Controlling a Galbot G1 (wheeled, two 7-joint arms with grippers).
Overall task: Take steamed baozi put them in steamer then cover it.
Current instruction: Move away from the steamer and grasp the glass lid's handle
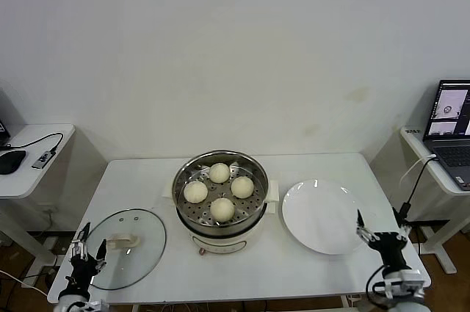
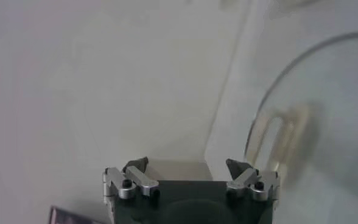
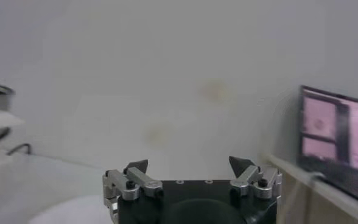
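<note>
Four steamed baozi (image 1: 219, 191) sit in steamer (image 1: 220, 202), desk centre. Cover (image 1: 128, 247) lies off, front-left corner. Left gripper (image 1: 87, 249) and right gripper (image 1: 376, 235) both released, empty, at front corners.

Four steamed baozi (image 1: 219, 191) sit in the steamer (image 1: 220, 222), midway between both grippers. The cover (image 1: 129, 238) lies just right of the left gripper (image 1: 88, 246); a plate (image 1: 323, 216) lies just left of the right gripper (image 1: 377, 230).
</note>
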